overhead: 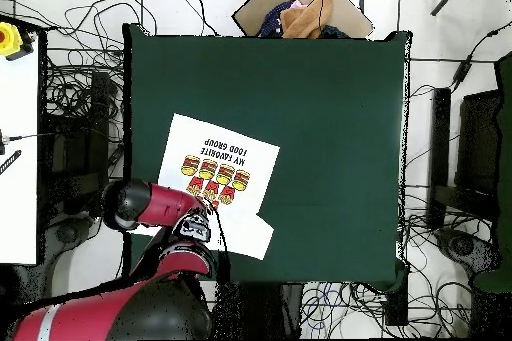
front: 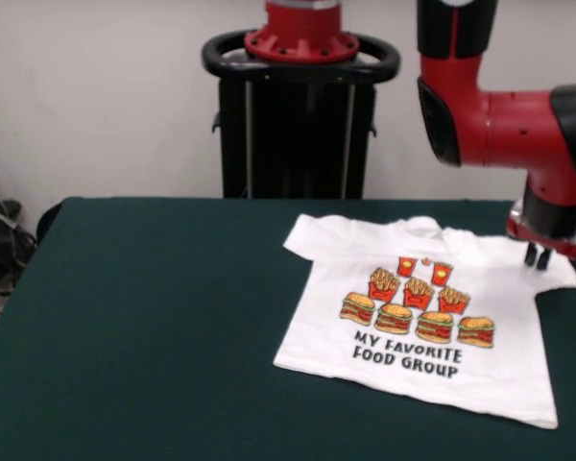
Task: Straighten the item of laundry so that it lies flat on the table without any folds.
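Note:
The white T-shirt (front: 432, 317) with red-orange burgers, fries and black text lies spread out on the right part of the dark green table (front: 154, 317), print up and both sleeves out. My gripper (front: 537, 256) hangs from the red arm at the right, its two dark fingertips close together just above the shirt's right sleeve (front: 547, 274), holding nothing that I can see. In the overhead view the shirt (overhead: 225, 172) lies near the table's (overhead: 330, 137) left side, and the arm's wrist (overhead: 190, 225) covers its lower left corner and hides the gripper.
The black pedestal (front: 298, 115) stands behind the table's far edge. A cardboard box with cloths (overhead: 300, 12) sits off the table's top edge in the overhead view. Cables lie on the floor all round. The shirt's right sleeve is near the table's right edge.

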`<state>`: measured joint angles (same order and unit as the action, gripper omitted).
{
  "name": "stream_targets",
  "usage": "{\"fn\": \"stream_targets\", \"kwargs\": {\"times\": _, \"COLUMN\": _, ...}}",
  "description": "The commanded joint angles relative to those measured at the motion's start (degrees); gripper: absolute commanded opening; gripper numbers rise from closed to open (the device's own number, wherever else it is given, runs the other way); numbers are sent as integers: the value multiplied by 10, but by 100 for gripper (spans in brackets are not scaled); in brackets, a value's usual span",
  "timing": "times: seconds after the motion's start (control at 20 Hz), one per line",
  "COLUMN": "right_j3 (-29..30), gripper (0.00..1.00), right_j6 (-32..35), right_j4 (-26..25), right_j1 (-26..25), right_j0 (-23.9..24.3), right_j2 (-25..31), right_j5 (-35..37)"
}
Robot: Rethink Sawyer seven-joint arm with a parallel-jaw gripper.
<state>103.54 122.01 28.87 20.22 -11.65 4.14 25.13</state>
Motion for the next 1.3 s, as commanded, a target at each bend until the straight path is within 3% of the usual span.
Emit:
{"fn": "stream_targets", "kwargs": {"times": 0.05, "right_j3": -91, "gripper": 0, "right_j6": 151, "right_j4": 69, "right_j1": -111, "right_j0": -48, "right_j2": 61, "right_j5": -42}}
{"fn": "stream_targets", "kwargs": {"times": 0.5, "right_j3": -73, "gripper": 0, "right_j6": 142, "right_j4": 69, "right_j1": -92, "right_j0": -48, "right_j2": 52, "right_j5": -33}}
{"fn": "stream_targets", "kwargs": {"times": 0.7, "right_j3": -40, "gripper": 0, "right_j6": 143, "right_j4": 53, "right_j1": -47, "right_j0": -53, "right_j2": 31, "right_j5": -23}}
{"fn": "stream_targets", "kwargs": {"times": 0.95, "right_j3": -4, "gripper": 0, "right_j6": 161, "right_j4": 42, "right_j1": 40, "right_j0": -63, "right_j2": 6, "right_j5": 54}}
{"fn": "stream_targets", "kwargs": {"times": 1.3, "right_j3": -51, "gripper": 0, "right_j6": 200, "right_j4": 12, "right_j1": 85, "right_j0": -94, "right_j2": -56, "right_j5": 170}}
